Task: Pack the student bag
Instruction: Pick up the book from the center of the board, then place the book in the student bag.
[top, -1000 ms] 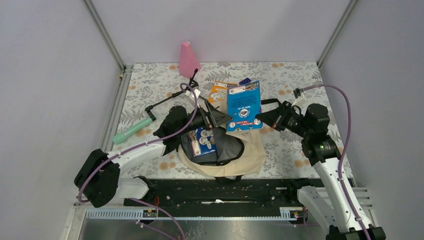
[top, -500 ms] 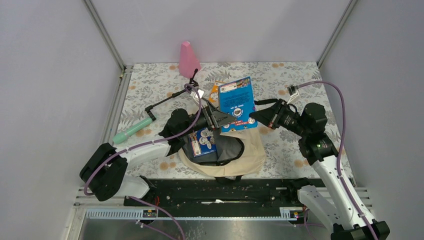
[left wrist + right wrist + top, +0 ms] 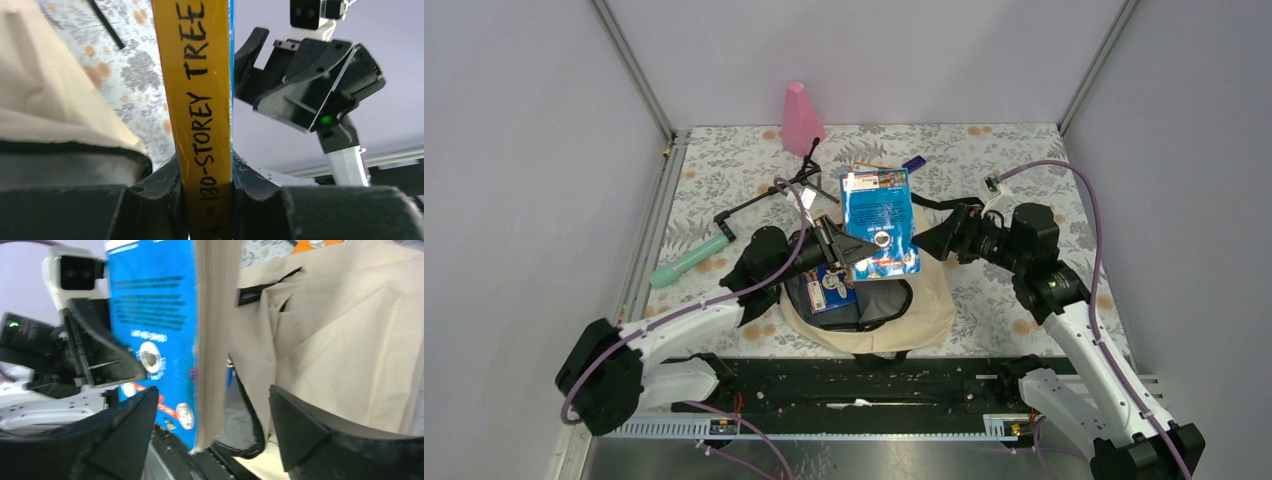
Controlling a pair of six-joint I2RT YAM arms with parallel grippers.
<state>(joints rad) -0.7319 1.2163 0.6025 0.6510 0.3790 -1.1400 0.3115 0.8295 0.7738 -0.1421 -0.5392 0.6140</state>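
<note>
A blue book with a yellow spine hangs tilted above the student bag. The bag is cream fabric and lies open on the table, with another book in its dark mouth. My left gripper is shut on the blue book's lower spine edge, and both fingers press the spine in the left wrist view. My right gripper stands open at the book's right edge. In the right wrist view, its fingers straddle the page edge without touching it.
A pink cone stands at the back. A green cylinder lies at the left, beside a black jointed arm. An orange booklet and a small blue item lie behind the book. A black rail runs along the near edge.
My right gripper has opened and let go of the blue book. My left gripper has shut on its spine. The book has shifted left and nearer, over the bag.
</note>
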